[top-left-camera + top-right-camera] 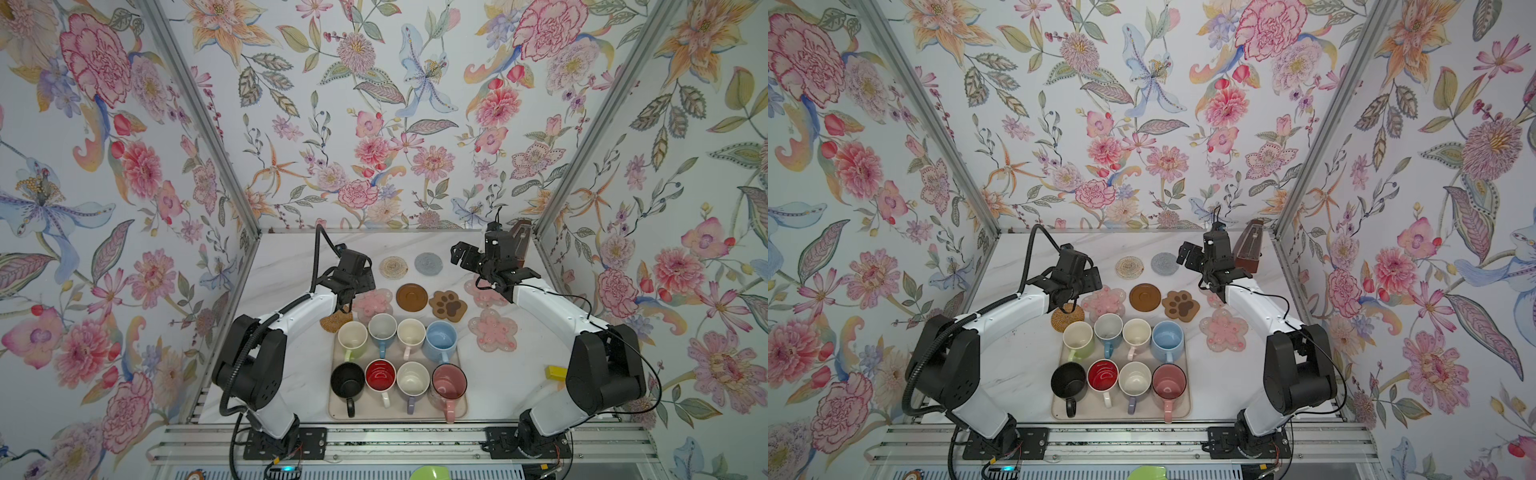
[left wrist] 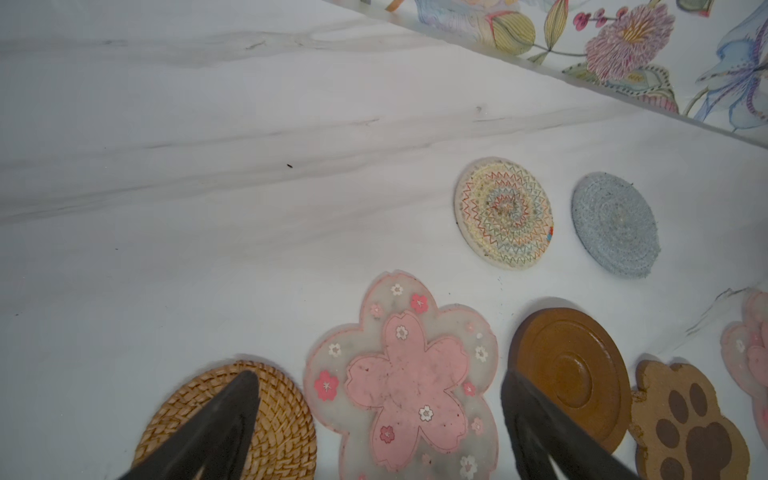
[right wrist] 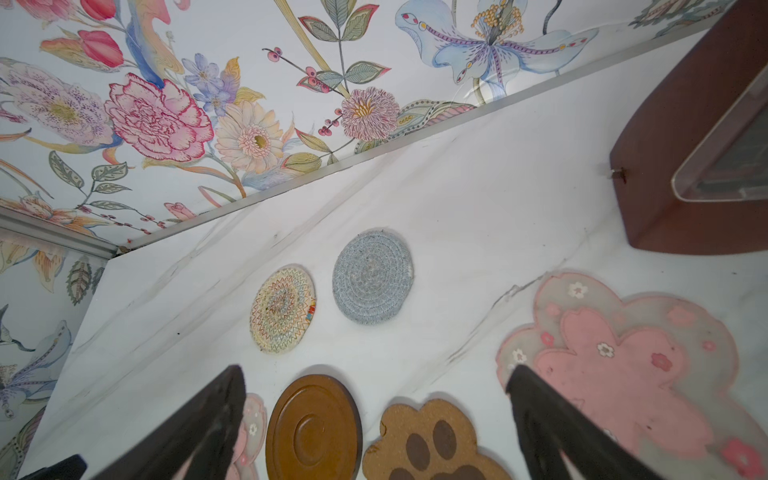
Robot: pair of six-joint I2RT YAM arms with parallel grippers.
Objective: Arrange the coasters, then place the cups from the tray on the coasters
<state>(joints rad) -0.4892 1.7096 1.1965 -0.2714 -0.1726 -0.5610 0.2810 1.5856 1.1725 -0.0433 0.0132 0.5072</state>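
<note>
Eight mugs (image 1: 380, 375) sit on the tray (image 1: 337, 411).
Beyond the tray, left end effector (image 2: 379, 376) and right end effector (image 3: 375, 370) hang wide open, empty, over the coasters (image 1: 412, 296).

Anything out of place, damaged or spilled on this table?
Nothing spilled; all eight cups stand upright in the tray. Oddities are small: the rattan coaster sits tight by the tray's far left corner, and the paw coaster has a ragged, crumbling edge beside the brown disc.
</note>
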